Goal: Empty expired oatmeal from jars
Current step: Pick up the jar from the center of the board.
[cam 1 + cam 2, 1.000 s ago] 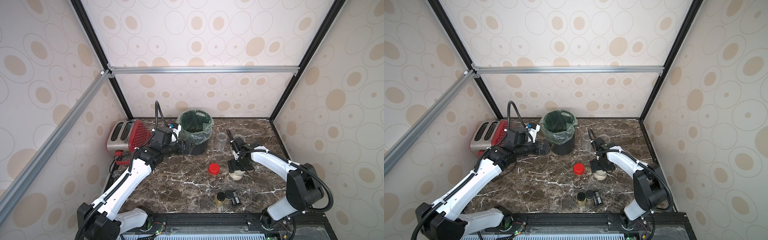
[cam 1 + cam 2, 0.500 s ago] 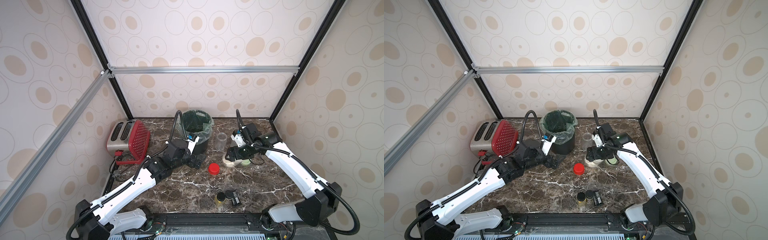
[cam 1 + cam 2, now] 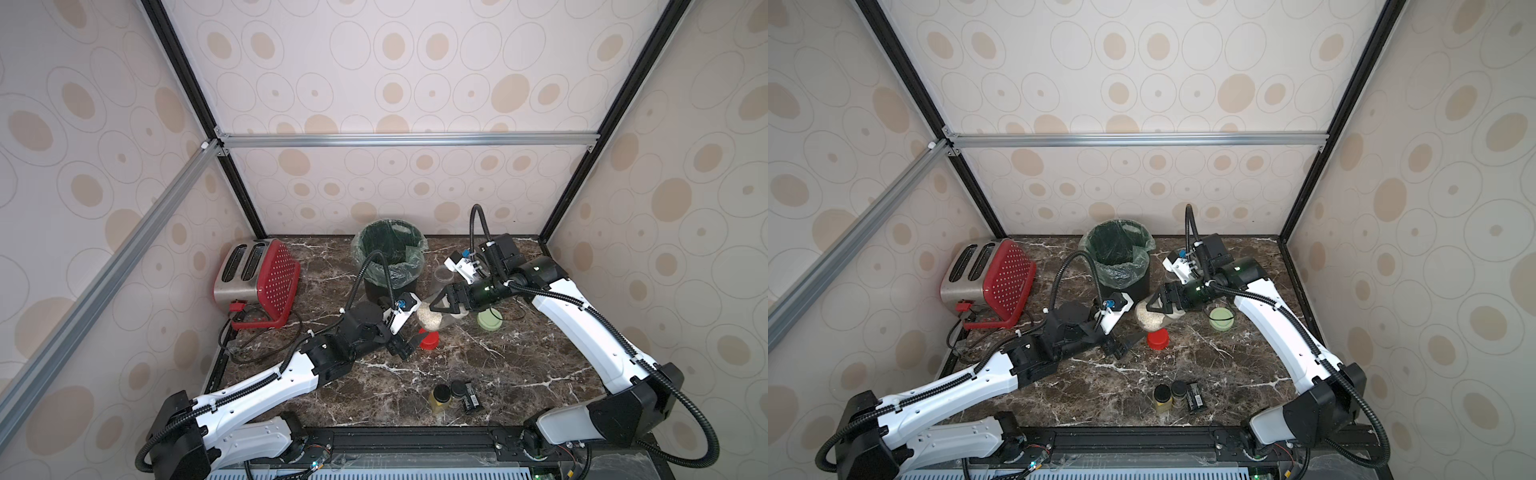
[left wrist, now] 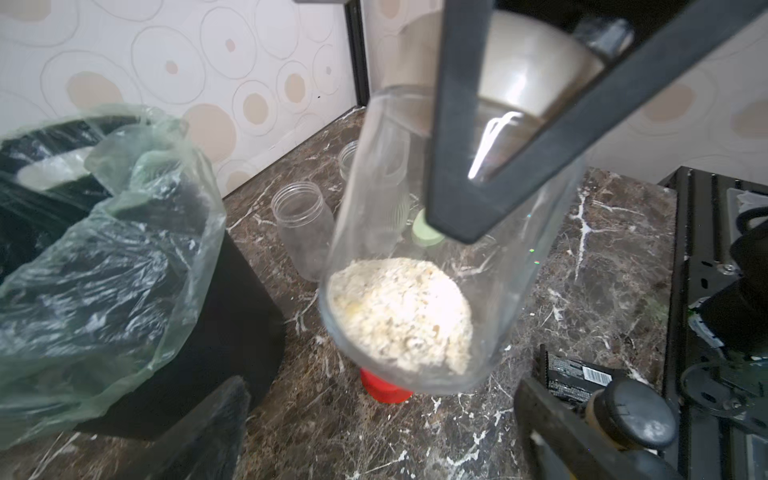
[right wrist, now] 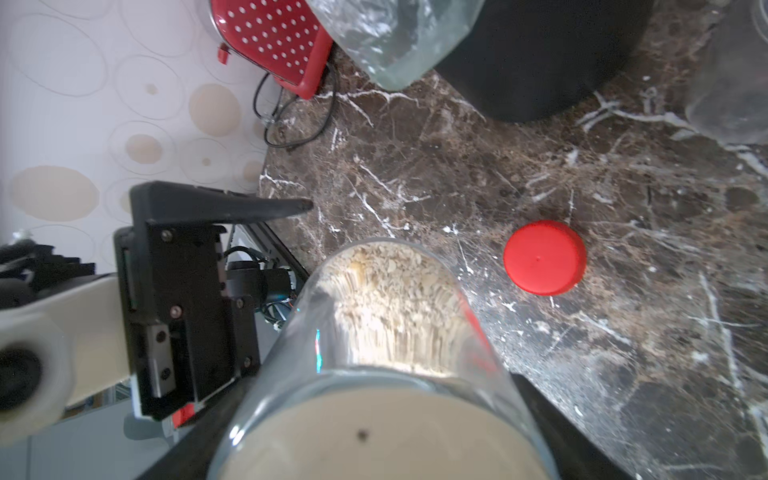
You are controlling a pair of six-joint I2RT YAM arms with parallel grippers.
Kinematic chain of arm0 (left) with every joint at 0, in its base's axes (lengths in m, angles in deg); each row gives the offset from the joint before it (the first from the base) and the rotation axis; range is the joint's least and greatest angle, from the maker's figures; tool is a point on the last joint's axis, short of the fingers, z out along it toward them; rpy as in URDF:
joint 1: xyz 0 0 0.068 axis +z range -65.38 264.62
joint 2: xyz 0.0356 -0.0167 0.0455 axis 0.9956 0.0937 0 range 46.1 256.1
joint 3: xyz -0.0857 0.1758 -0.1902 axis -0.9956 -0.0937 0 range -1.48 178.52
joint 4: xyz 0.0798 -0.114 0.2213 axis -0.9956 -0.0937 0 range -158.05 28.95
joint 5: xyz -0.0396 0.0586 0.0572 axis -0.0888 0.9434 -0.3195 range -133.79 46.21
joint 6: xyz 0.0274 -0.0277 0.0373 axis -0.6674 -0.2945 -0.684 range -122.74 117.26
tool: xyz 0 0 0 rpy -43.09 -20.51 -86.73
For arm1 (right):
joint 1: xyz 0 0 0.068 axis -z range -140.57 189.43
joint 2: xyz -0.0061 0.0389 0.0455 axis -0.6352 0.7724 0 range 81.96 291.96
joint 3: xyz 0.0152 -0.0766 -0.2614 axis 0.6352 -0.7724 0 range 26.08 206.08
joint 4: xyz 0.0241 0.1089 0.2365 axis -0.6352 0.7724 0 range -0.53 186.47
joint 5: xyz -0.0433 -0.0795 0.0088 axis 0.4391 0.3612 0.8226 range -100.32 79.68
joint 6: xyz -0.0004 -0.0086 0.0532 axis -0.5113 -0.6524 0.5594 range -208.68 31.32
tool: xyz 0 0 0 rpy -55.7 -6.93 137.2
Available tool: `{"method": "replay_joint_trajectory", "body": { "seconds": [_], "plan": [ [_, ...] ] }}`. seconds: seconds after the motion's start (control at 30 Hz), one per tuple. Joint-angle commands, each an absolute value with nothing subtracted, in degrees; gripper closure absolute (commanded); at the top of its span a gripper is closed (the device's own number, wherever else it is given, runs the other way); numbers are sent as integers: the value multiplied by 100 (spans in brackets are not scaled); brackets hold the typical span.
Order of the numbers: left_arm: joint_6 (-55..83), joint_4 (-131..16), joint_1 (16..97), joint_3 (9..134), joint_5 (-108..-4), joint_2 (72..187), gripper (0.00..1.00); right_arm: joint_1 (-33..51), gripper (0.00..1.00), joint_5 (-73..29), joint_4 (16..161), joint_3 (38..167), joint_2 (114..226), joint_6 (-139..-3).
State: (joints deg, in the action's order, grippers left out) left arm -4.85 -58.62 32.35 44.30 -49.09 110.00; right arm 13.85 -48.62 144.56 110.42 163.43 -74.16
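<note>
A clear jar (image 3: 432, 319) with a beige lid (image 5: 386, 436) hangs tilted in the air, lid still on. My right gripper (image 3: 446, 301) is shut on its lid end. Pale oatmeal (image 4: 401, 311) lies heaped in its lower, closed bottom end (image 5: 390, 299). That end points at my left gripper (image 3: 405, 347), which stands open just left of it and holds nothing; its fingers (image 4: 208, 436) are spread wide. In both top views the jar (image 3: 1154, 318) hovers over a loose red lid (image 3: 430, 341) on the marble. Two empty lidless jars (image 4: 301, 224) (image 4: 353, 160) stand behind.
A black bin with a green liner (image 3: 390, 257) stands at the back middle, just behind the held jar. A pale green lid (image 3: 489, 321) lies right of it. A red toaster (image 3: 257, 282) with its cord sits at the left. Two small dark-capped bottles (image 3: 441, 395) and a black packet (image 3: 471, 401) lie near the front edge.
My right arm lifted the beige-lidded jar off the table, tipped it over and carried it left over the red lid. My left arm swung from beside the bin toward it.
</note>
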Motion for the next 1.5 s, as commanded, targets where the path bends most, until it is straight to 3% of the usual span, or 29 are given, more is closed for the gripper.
{"method": "replay_joint_trajectory", "body": {
  "seconds": [0.0,0.67,0.8,0.97,1.07,1.17,1.23,1.27,1.37,1.47],
  "plan": [
    [-875,-5379,3186,4544,-5119,11070,1,1274,51,-5404,13955,11252,16385,-7226],
    [-1809,-5437,3183,4419,-4782,11001,1,788,58,-5872,13965,11677,16967,-7018],
    [-1881,-5533,3181,4466,-4672,11017,7,753,59,-5853,13983,11704,16996,-7014],
    [-1866,-5635,3187,4546,-4586,11040,25,743,57,-5888,13962,11701,17002,-6977],
    [-1796,-5618,3180,4581,-4470,11026,41,744,47,-5833,14012,11707,16981,-7013],
    [-1710,-5572,3180,4606,-4262,11015,68,740,28,-5552,14168,11787,16951,-7109],
    [-1625,-5590,3181,4670,-4115,11030,94,752,13,-5205,14321,11883,16949,-7133],
    [-1610,-5627,3186,4709,-4103,11033,100,751,7,-5062,14388,11925,16950,-7145],
    [-1623,-5530,3184,4681,-4187,11026,100,796,1,-4870,14542,12092,16966,-7096],
    [-1614,-5323,3184,4563,-4302,10989,100,867,1,-4962,14615,12227,16977,-7008]
  ]
}}
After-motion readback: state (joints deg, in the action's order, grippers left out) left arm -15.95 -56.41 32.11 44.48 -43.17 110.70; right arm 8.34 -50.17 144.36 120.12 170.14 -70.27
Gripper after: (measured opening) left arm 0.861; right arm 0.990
